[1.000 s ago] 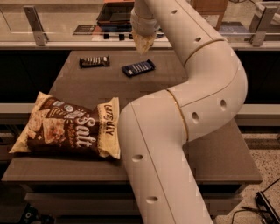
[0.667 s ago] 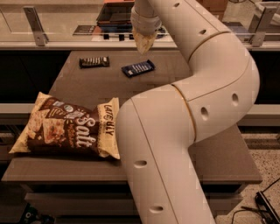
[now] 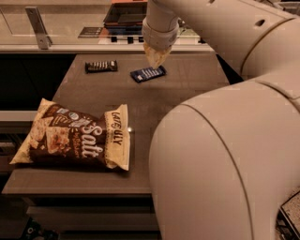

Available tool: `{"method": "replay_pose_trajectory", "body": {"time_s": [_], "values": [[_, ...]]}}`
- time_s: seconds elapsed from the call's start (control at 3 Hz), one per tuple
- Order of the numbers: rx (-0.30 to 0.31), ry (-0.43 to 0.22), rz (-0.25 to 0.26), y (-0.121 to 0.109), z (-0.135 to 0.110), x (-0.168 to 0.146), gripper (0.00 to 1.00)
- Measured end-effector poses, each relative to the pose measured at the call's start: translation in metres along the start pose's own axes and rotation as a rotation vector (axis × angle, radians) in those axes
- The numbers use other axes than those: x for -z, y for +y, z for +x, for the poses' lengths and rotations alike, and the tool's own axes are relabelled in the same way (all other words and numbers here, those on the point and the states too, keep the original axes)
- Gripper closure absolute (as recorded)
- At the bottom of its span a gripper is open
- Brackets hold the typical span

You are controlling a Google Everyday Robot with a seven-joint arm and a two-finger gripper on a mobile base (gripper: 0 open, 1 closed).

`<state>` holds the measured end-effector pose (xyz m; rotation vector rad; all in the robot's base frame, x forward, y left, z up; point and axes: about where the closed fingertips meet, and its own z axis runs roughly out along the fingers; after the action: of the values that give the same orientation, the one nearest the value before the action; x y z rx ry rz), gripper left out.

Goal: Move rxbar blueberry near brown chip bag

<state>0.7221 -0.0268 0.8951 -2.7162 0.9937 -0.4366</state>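
Observation:
The rxbar blueberry [image 3: 148, 73], a small flat dark-blue bar with white lettering, lies at the far middle of the table. My gripper [image 3: 156, 60] hangs from the arm just above and slightly right of it, fingertips pointing down, close to the bar. The brown chip bag [image 3: 75, 136], puffy with cream-yellow ends and white "Salt" lettering, lies at the near left of the table, well apart from the bar.
A dark brown wrapped bar [image 3: 101, 66] lies at the far left of the brown table [image 3: 187, 84]. My large arm [image 3: 225, 154] fills the right side of the view and hides the table's right part. A counter with a tray [image 3: 124, 14] stands behind.
The gripper has moved toward the blue bar, at about the same height. The bars and the bag have not moved.

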Motion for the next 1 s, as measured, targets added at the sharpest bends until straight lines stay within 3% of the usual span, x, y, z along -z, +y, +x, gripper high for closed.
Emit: {"method": "replay_pose_trajectory", "body": {"time_s": [0.33,0.67,1.0], "values": [[0.0,-0.012,-0.024,0.0098,-0.0044,-0.0083,1.0],[0.0,-0.013,-0.026,0.0101,-0.0048,-0.0095,0.83],[0.001,-0.015,-0.028,0.0103,-0.0054,-0.011,0.59]]}}
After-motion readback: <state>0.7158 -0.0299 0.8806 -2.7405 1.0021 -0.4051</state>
